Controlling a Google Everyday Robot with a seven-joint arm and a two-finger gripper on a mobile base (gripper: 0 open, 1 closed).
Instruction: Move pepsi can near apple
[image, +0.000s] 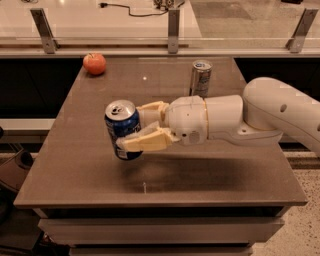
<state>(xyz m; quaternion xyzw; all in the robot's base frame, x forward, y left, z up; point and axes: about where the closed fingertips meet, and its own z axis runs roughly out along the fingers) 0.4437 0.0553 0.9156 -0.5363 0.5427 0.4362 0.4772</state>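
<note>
Grey-brown desk (75, 175) surface lies bare along the front edge nearest the camera, with only a soft shadow on it beneath my arm. Both front corners are free, and the left edge drops off to dark floor.

Above that bare stretch, left of the desk's middle, my claw (132, 126) is clamped on the pepsi can (119, 125). One cream finger (145, 142) crosses the can's near side and the other reaches round its far side. The can is off the surface and tilts a little, its silver top turned up toward the camera. My white arm (280, 107) comes in from the right and hangs over the right half of the desk.

Just behind my wrist stands the taller silver can (201, 77), upright, partly hidden at its base by my wrist, near the far edge.

Between the pepsi can and the far left corner the desk is open. The apple (94, 63) sits in that corner, close to the far edge and well apart from both cans.

Past the far edge runs a glass rail on metal posts (173, 30).
</note>
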